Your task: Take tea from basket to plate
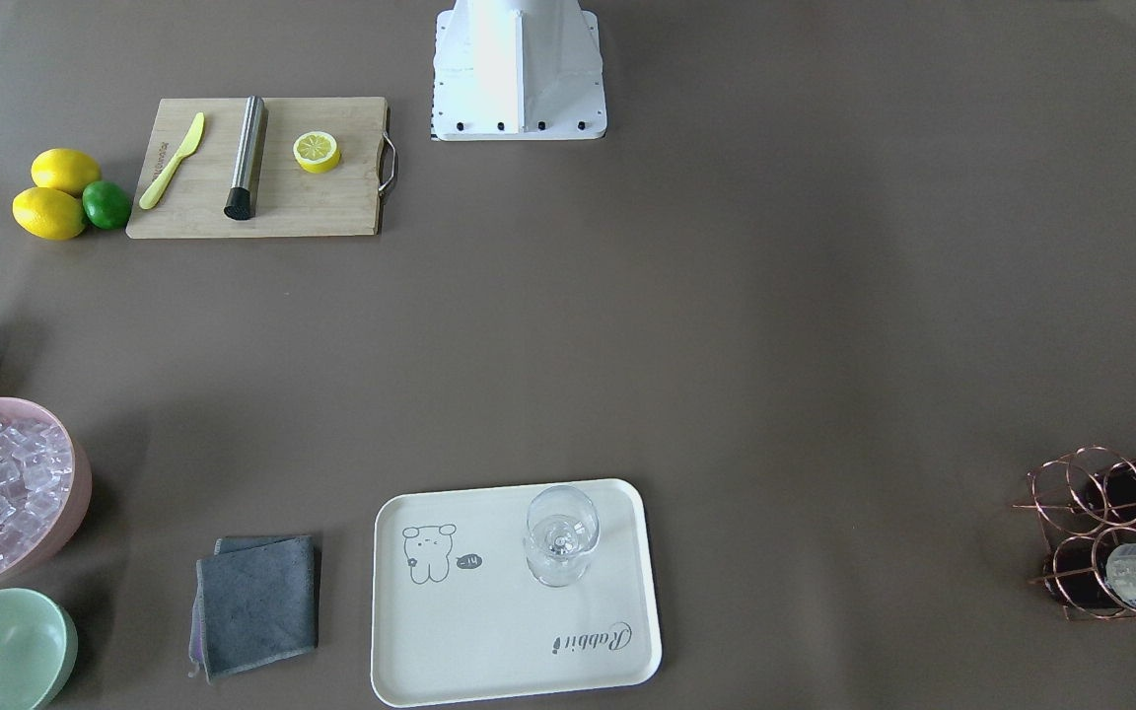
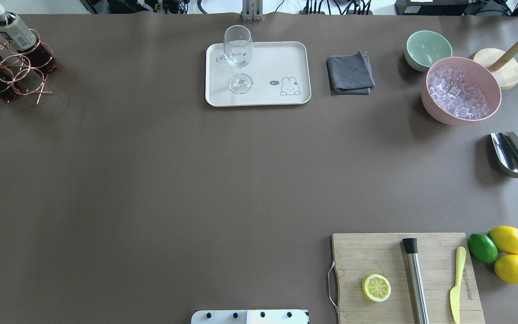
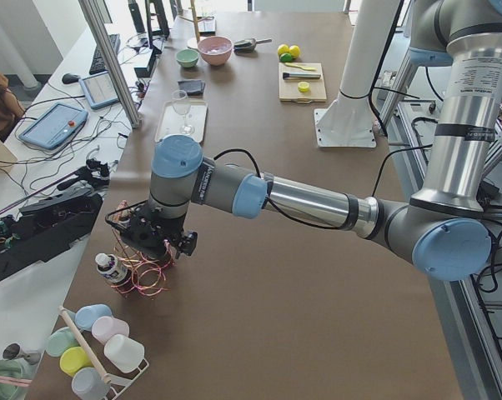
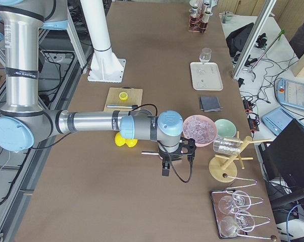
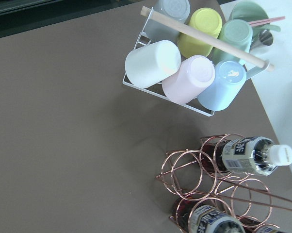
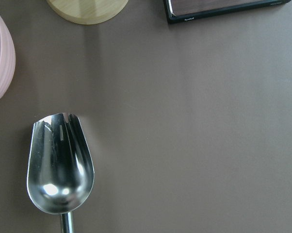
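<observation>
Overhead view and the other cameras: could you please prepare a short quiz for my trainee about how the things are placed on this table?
1. True or false: a tea bottle already stands on the plate.
2. How many whole lemons lie beside the lime? A) one B) two C) three
3. Fill in: the half lemon lies on the ______.

Key
1. False. The bottles lie in the basket, and only a glass stands on the plate.
2. B.
3. Cutting board.
</observation>
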You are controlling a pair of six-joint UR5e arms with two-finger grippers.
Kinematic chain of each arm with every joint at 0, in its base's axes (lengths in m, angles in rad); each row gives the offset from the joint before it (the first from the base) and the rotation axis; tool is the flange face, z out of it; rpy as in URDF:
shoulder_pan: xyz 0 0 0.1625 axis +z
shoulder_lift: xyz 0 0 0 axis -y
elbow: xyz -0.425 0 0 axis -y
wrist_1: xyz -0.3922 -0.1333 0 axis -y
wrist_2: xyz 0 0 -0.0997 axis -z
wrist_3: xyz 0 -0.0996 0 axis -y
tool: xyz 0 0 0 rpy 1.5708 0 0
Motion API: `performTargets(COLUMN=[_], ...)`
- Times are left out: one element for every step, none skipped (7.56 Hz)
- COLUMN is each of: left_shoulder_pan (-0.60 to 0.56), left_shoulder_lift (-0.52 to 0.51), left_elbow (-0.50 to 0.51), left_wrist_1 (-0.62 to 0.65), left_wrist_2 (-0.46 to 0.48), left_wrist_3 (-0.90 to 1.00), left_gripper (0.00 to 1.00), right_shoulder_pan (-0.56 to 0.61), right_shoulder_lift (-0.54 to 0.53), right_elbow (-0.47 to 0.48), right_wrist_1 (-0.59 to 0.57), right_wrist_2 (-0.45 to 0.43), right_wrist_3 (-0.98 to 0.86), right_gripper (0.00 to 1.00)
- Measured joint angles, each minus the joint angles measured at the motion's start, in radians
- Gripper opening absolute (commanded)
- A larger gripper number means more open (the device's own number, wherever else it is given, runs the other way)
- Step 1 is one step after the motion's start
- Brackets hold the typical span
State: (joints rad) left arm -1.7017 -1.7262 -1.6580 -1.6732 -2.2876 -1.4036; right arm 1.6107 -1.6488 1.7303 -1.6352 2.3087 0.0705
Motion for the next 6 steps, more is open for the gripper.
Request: performTargets(left_shoulder_pan=[0.0, 0.002, 0.004, 0.004, 0.004, 0.004], left_shoulder_lift=[-0.02, -0.049, -0.076, -0.097, -0.105, -0.108], left_elbow=[0.02, 0.047, 0.07, 0.094, 0.105, 0.109], left_wrist_1=[-0.046, -0.08, -0.096, -0.104, -0.106, -0.104], left_wrist_2=[0.0, 0.0, 0.0, 0.0, 0.0, 0.0], left_wrist_3=[-0.079, -0.147, -0.187, -0.207, -0.215, -0.217], left_gripper=[0.98, 0.98, 0.98, 0.98, 0.98, 0.98], right_shoulder_pan=[0.001, 0.001, 0.001, 0.001, 0.001, 0.001], right_shoulder_lift=[-0.001, -0.002, -0.003, -0.005, -0.006, -0.006], right_elbow=[0.0, 0.0, 0.0, 0.0, 0.0, 0.0], right_wrist_1=[0.0, 0.0, 0.0, 0.0, 0.0, 0.0], right_wrist_2=[0.0, 0.0, 0.0, 0.0, 0.0, 0.0], right_wrist_3=[-0.001, -0.001, -0.001, 0.0, 0.0, 0.0], right_gripper=[1.0, 1.0, 1.0, 1.0, 1.0, 1.0])
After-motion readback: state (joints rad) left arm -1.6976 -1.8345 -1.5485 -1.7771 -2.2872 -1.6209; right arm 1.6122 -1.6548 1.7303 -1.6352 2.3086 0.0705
